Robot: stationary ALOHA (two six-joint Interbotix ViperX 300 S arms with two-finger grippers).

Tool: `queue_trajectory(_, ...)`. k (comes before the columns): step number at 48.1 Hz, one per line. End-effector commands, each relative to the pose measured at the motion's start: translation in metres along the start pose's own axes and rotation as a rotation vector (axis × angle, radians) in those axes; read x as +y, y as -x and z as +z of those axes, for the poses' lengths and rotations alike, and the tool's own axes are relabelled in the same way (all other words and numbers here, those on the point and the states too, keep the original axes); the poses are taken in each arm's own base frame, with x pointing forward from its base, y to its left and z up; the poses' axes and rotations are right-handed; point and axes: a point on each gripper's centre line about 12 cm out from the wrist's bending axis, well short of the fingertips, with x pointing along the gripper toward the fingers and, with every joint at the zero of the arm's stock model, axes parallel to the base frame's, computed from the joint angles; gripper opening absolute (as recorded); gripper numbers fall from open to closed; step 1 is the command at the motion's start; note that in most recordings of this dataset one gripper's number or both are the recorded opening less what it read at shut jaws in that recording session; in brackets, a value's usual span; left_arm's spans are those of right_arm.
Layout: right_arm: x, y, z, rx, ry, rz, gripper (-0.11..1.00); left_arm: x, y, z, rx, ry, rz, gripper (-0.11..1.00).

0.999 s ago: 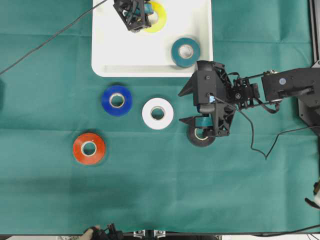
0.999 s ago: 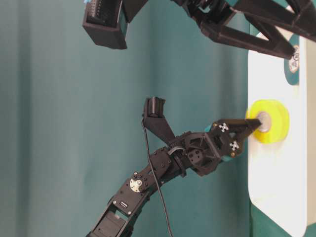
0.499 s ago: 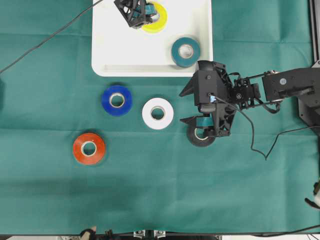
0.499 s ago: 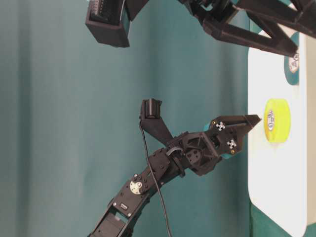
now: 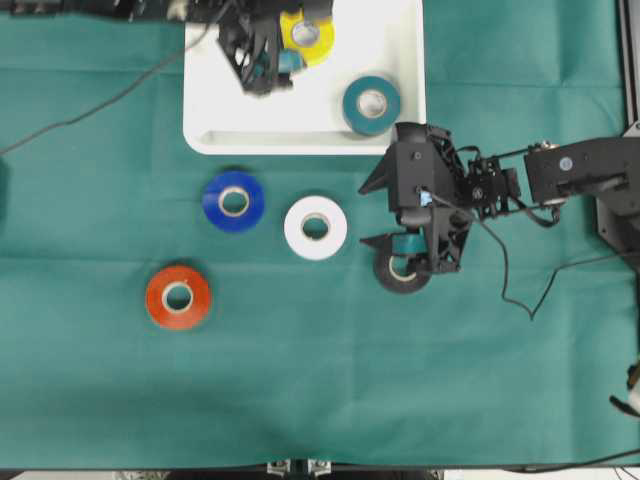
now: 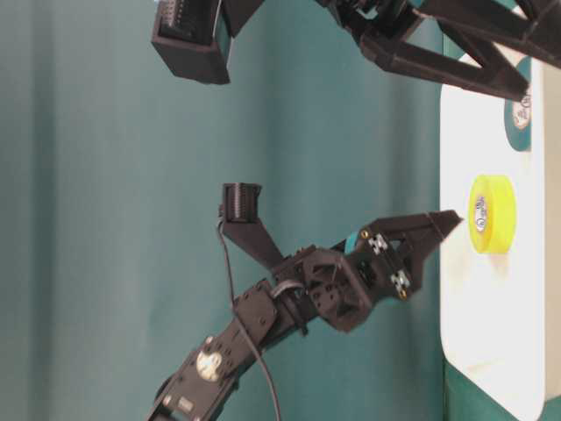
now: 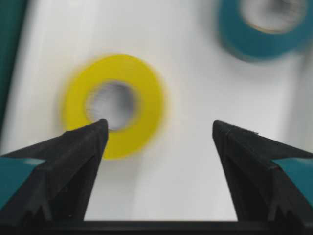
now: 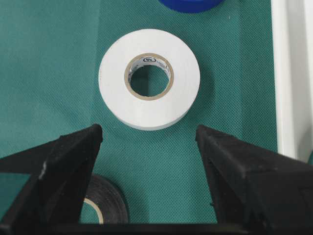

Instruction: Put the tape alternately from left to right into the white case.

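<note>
The white case (image 5: pixel 300 120) lies at the top centre and holds a yellow tape (image 5: pixel 310 33) and a teal tape (image 5: pixel 371 104). My left gripper (image 5: pixel 275 60) hovers over the case, open, with nothing between its fingers. In the left wrist view, the yellow tape (image 7: pixel 113 105) lies flat just beyond the left fingertip. On the green cloth lie a blue tape (image 5: pixel 233 201), a white tape (image 5: pixel 315 227), a red tape (image 5: pixel 178 297) and a black tape (image 5: pixel 402 272). My right gripper (image 5: pixel 368 215) stands open just right of the white tape (image 8: pixel 149 85), and partly covers the black tape (image 8: pixel 105 203).
The right arm (image 5: pixel 580 175) reaches in from the right edge. A black cable (image 5: pixel 100 90) runs across the cloth at the upper left. The case's rim (image 8: pixel 288 73) shows at the right of the right wrist view.
My left gripper has opened and let go of the yellow tape, then drawn back from it. The tape now lies flat in the case. The right arm has not moved.
</note>
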Motion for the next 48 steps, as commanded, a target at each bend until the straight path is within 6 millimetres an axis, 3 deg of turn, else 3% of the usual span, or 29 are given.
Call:
queue_trajectory(1,0.002,0.003,0.008,-0.029,0.001,0.009,0.81,-0.019,0.025,0.011,-0.058,-0.032,-0.019,0.87)
queue_trajectory(17,0.002,0.003,0.009,-0.034,0.003,0.009,0.81,-0.081,0.062,-0.012,-0.075,-0.14,-0.113,0.87)
queue_trajectory(48,0.002,0.003,0.01,-0.036,0.002,0.009,0.81,-0.137,0.09,-0.051,-0.122,-0.117,-0.217,0.87)
